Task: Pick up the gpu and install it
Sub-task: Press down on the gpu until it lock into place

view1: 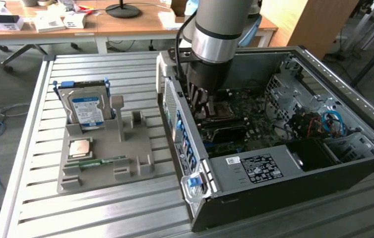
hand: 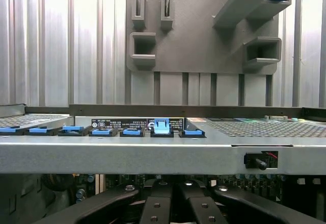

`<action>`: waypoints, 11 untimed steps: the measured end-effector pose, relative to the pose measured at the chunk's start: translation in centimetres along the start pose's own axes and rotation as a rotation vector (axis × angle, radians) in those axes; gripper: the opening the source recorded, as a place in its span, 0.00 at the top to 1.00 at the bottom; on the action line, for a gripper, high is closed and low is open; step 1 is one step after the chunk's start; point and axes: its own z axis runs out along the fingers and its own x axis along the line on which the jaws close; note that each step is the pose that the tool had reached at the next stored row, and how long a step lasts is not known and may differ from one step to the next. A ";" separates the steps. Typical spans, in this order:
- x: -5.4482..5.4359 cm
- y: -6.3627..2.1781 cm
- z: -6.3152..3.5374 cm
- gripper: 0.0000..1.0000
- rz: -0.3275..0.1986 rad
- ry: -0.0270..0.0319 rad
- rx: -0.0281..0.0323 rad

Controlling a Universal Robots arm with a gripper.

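My gripper (view1: 204, 105) hangs from the arm inside the open computer case (view1: 345, 94), close to the case wall on the exterior view's left and just above the motherboard (view1: 236, 121). In the wrist view its black fingers (hand: 153, 206) meet at the gripper's tip (hand: 173, 186), so it is shut, low behind the case's grey wall (hand: 153, 152). The gpu cannot be made out in either view; whether a thin card sits between the fingers I cannot tell. The upright slots of the grey parts holder (view1: 117, 148) stand without a card.
The parts holder (hand: 204, 35) also carries a blue-labelled hard drive (view1: 88, 109), a square processor (view1: 81, 148) and a narrow green memory stick (view1: 101, 161). Blue clips (hand: 161, 126) line the case wall. Cables and a drive cage fill the case's right side. Desks stand behind.
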 end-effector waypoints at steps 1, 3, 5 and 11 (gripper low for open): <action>0.0 0.00 0.00 0.89 0.000 -0.0002 0.0001; 0.0 -0.05 -0.04 0.89 0.000 -0.0001 -0.0001; 0.0 -0.23 -0.07 0.89 0.000 0.0001 -0.0004; 0.0 -1.25 -0.11 0.89 0.000 -0.0002 -0.0027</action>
